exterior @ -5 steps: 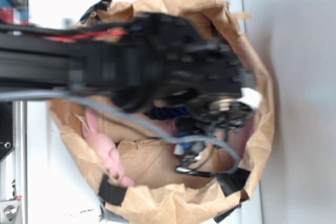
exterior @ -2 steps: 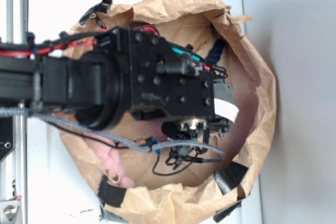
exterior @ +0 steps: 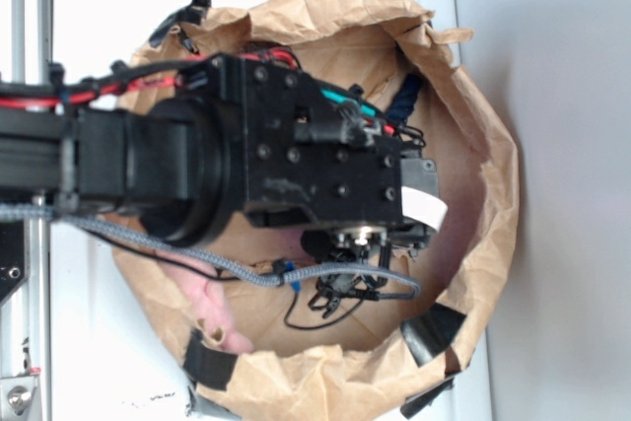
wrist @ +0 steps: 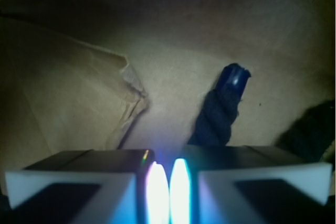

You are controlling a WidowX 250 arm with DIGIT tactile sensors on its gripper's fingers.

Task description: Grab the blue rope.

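A crumpled brown paper bag (exterior: 488,234) sits open on a white surface (exterior: 108,7), its inside largely blocked by the black robot arm (exterior: 227,170) reaching down into it. A pink plush (exterior: 212,308) peeks out beneath the arm, mostly hidden. The blue rope (wrist: 220,106) lies on the bag floor just beyond the gripper (wrist: 168,182), one blunt end showing, the rest cut off behind the fingers (wrist: 68,195), which are pressed nearly together on nothing. A grey braided cable (exterior: 197,255) crosses below.
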